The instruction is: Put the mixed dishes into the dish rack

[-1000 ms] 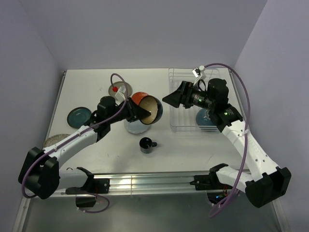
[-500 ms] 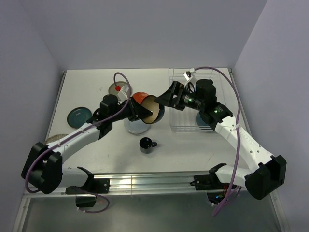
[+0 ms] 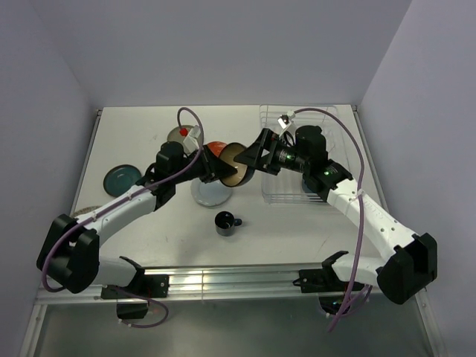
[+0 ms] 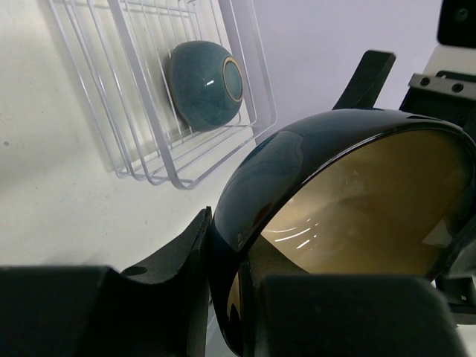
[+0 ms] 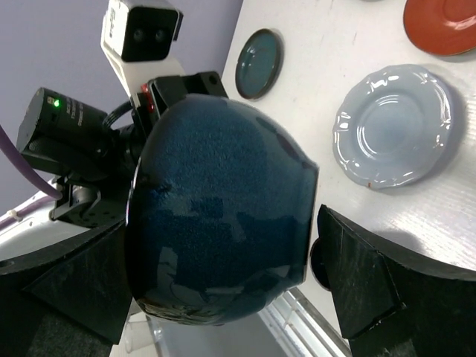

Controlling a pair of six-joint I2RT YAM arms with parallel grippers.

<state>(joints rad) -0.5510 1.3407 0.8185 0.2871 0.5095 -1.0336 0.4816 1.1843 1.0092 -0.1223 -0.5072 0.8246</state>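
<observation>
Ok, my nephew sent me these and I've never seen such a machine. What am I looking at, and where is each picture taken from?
These are two robot arms bolted at the near edge of a white table. One picture looks down from above; the other two come from cameras on each wrist. The left fingers grip a dark bowl, tan inside, held in the air. The right fingers stand open either side of it. On the table lie a black mug, a pale blue plate, an orange-red plate and a teal plate. The white wire dish rack holds a teal bowl.
</observation>
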